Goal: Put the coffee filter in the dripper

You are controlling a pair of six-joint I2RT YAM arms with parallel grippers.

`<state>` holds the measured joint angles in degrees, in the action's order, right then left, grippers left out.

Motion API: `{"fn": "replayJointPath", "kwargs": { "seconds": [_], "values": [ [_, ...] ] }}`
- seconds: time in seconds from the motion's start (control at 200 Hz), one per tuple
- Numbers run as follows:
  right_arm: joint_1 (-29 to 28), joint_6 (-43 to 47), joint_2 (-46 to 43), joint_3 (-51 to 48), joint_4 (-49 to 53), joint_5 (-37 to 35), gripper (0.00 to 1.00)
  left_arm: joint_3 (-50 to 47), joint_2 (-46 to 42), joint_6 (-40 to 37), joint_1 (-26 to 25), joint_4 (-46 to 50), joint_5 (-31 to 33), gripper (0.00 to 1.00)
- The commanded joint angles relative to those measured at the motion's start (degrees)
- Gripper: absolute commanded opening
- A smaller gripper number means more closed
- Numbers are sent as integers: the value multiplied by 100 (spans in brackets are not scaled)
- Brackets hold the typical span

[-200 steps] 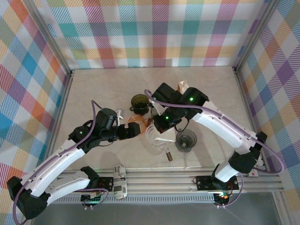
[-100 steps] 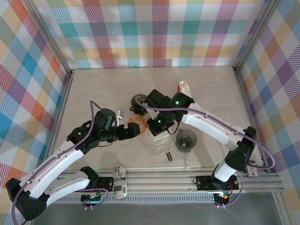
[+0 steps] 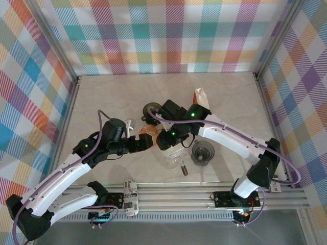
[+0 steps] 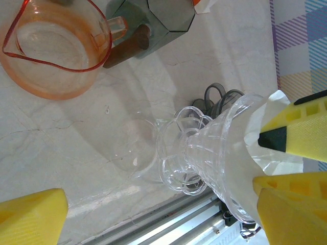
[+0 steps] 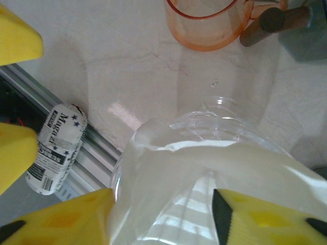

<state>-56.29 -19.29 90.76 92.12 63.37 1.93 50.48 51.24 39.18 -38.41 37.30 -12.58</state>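
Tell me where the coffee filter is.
In the right wrist view the coffee filter sits in the mouth of the dripper, between the fingers of the right gripper, near the orange pitcher.

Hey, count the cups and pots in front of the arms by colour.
Clear: 1, the dripper
Orange: 1, the pitcher
Dark: 3, the pot and the two cups
Total: 5
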Motion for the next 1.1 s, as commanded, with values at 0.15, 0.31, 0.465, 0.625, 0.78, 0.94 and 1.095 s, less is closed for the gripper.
{"fn": "replayJointPath", "kwargs": {
  "seconds": [0.15, 0.31, 0.465, 0.625, 0.78, 0.94, 1.095],
  "values": [
    [-26, -126, -697, -109, -185, -338, 69, 223, 11, 3, 49, -260, -216, 90],
    [212, -111, -915, -225, -14, -691, 67, 570, 448, -97, -36, -395, -358, 72],
    [517, -19, -998, -563, 54, -739, 51, 966, 962, -315, -352, -261, -147, 53],
    [592, 33, -1025, -810, 52, -795, 34, 1010, 1224, -363, -481, -238, -36, 39],
    [593, 97, -1013, -921, -11, -818, 20, 928, 1309, -352, -517, -313, -30, 31],
    [593, 165, -940, -967, -70, -818, 9, 820, 1377, -315, -527, -405, -56, 27],
    [593, 203, -911, -1016, -140, -763, 4, 744, 1411, -305, -525, -468, -69, 25]
  ]
}}
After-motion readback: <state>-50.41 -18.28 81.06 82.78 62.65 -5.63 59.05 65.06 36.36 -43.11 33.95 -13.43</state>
